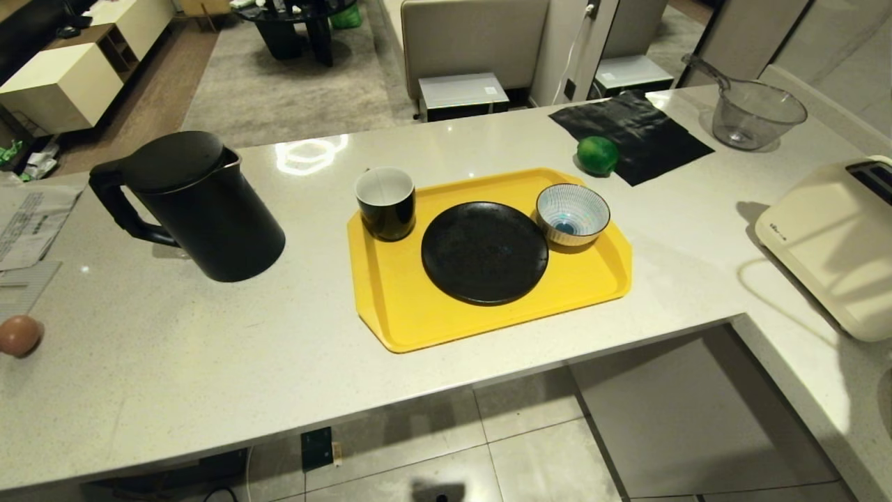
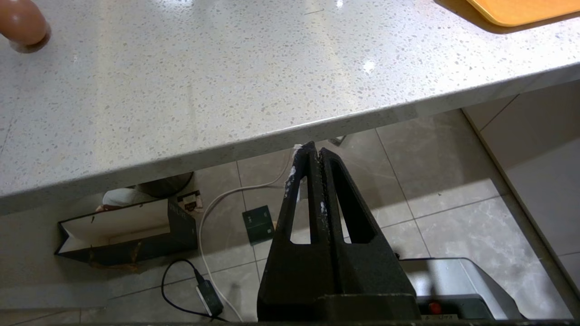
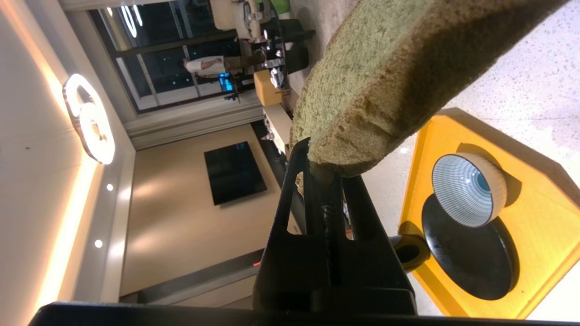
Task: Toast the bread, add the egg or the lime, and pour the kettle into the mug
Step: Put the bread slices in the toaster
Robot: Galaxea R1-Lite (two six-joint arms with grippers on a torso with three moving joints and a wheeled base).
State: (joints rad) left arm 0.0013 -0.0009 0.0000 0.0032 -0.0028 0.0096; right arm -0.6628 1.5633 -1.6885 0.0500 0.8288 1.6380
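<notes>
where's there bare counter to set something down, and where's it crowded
Bare counter runs from the kettle and egg to the tray, and between tray and toaster. The tray is crowded: mug, plate, bowl.

Greenish bread (image 3: pixel 389 77) pinched aloft, black kettle (image 1: pixel 202 206) left, mug (image 1: pixel 385 202) on tray, lime (image 1: pixel 597 155) behind

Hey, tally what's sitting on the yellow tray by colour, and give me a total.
On the yellow tray:
Black: 2, the mug and the black plate
Blue-and-white: 1, the striped bowl
Total: 3
</notes>
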